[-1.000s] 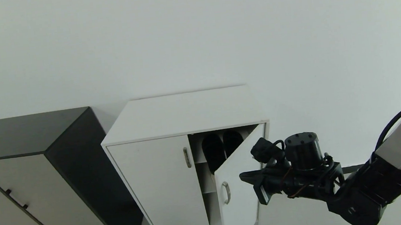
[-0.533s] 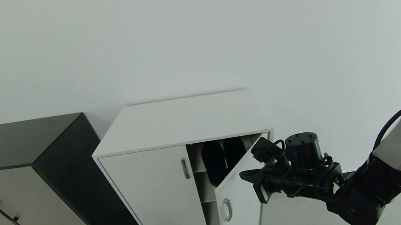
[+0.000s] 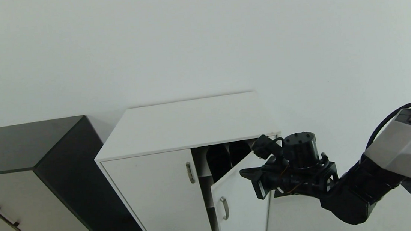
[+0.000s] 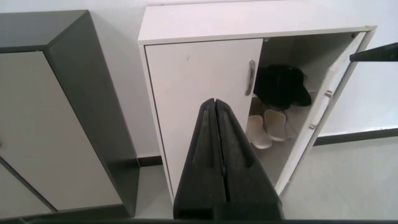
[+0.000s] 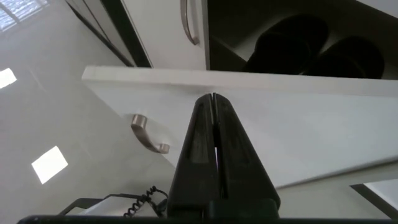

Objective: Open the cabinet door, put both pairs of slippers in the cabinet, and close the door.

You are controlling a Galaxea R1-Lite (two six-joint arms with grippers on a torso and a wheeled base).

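The white cabinet (image 3: 187,126) has its left door shut and its right door (image 3: 241,210) partly open. A black pair of slippers (image 3: 218,158) lies on the top shelf. In the left wrist view the black pair (image 4: 283,84) sits above a white pair (image 4: 267,124) on a lower shelf. My right gripper (image 3: 244,172) is shut, its tip against the outer face of the right door (image 5: 298,130) near the top edge, above the handle (image 5: 149,134). My left gripper (image 4: 214,102) is shut and empty, held in front of the shut left door (image 4: 199,106).
A dark cabinet with pale doors (image 3: 27,185) stands close to the left of the white one, and both back onto a plain white wall. Pale floor lies in front of the cabinets (image 4: 336,180).
The head camera shifted early on. Since then my right arm has moved left with the door, and the right door has swung closer to shut, hiding more of the black slippers.
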